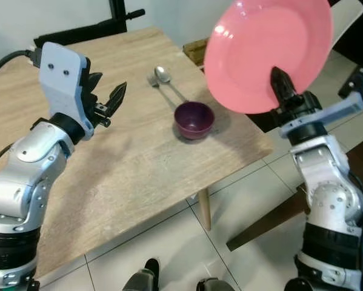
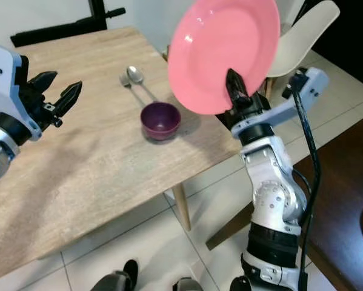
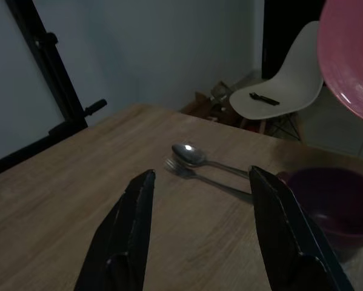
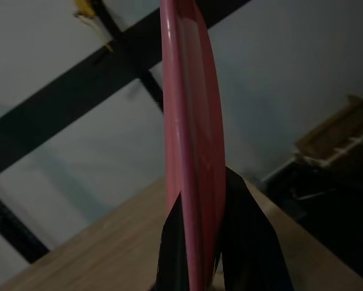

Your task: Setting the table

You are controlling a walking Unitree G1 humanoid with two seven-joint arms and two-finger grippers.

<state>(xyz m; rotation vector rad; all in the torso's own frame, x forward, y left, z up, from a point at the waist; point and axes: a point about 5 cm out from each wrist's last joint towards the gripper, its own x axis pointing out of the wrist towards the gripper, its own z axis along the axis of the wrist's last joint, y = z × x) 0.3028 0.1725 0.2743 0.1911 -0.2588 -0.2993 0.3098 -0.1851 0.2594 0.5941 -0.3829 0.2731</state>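
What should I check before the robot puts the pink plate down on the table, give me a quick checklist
1. Grip on the plate: ok, the right gripper pinches its lower rim, one finger on each face.
2. Plate level for setting down: not ok, it stands nearly on edge.
3. Plate over the table: not ok, it hangs mostly past the table's right edge.
4. Free spot: ok, bare wood lies on the near side of the bowl; the spoon and fork lie beyond it.
5. Left gripper out of the way: ok, open above the table's left part, holding nothing.
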